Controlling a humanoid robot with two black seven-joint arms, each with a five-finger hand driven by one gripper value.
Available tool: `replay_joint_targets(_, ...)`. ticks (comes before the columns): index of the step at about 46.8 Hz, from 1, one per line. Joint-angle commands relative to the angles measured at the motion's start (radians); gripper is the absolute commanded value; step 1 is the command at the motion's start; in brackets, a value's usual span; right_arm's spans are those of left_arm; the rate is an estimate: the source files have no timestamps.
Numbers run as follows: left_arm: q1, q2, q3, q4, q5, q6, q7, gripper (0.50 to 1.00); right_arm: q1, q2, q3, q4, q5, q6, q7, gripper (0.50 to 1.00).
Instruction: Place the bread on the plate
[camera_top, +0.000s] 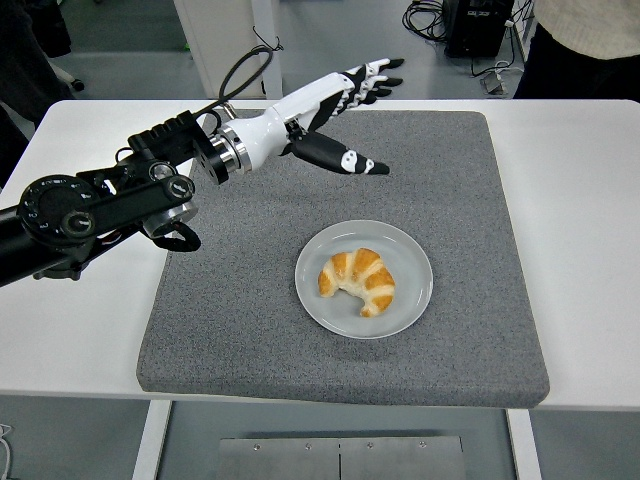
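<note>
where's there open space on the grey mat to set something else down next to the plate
Bare grey mat lies right of the plate up to the mat's right edge, and in a strip between the plate and the near edge. Left of the plate is bare too. The croissant fills the plate's middle. The far left corner is crowded: the open left hand hangs above it.

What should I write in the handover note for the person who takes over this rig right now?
Left hand: open, fingers spread, holds nothing, raised over the far part of the grey mat.
Right hand: not in view.
Bread: a croissant, lying on the white plate, which sits on the mat.
Done: the bread is on the plate and nothing grips it.
Left: probably only bringing the left arm back to rest.
</note>
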Motion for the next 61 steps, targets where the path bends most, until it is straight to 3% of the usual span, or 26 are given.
replay_joint_targets(1, 0.024, -0.005, -0.034, 0.034, -0.009, 0.009, 0.000, 0.971, 0.000, 0.000, 0.000, 0.000, 0.000, 0.000, 0.000, 1.000)
replay_joint_targets(15, 0.111, -0.024, -0.167, 0.114, -0.156, 0.052, -0.005, 0.969, 0.000, 0.000, 0.000, 0.000, 0.000, 0.000, 0.000, 1.000)
replay_joint_targets(23, 0.124, -0.082, -0.180, 0.194, -0.258, 0.093, -0.009, 0.969, 0.000, 0.000, -0.001, 0.000, 0.000, 0.000, 0.000, 1.000)
replay_joint_targets(34, 0.180, -0.134, -0.275, 0.246, -0.340, 0.104, -0.012, 0.969, 0.000, 0.000, 0.000, 0.000, 0.000, 0.000, 0.000, 1.000)
replay_joint_targets(39, 0.205, -0.171, -0.327, 0.301, -0.341, 0.104, -0.020, 0.968, 0.000, 0.000, 0.000, 0.000, 0.000, 0.000, 0.000, 1.000)
replay_joint_targets(46, 0.237, -0.200, -0.350, 0.347, -0.344, 0.102, -0.092, 0.968, 0.000, 0.000, 0.000, 0.000, 0.000, 0.000, 0.000, 1.000)
replay_joint_targets(52, 0.252, -0.240, -0.390, 0.409, -0.370, 0.096, -0.100, 0.968, 0.000, 0.000, 0.000, 0.000, 0.000, 0.000, 0.000, 1.000)
replay_joint_targets(61, 0.251, -0.255, -0.425, 0.516, -0.442, 0.009, -0.098, 0.968, 0.006, 0.000, -0.001, 0.006, 0.000, 0.002, 0.000, 1.000)
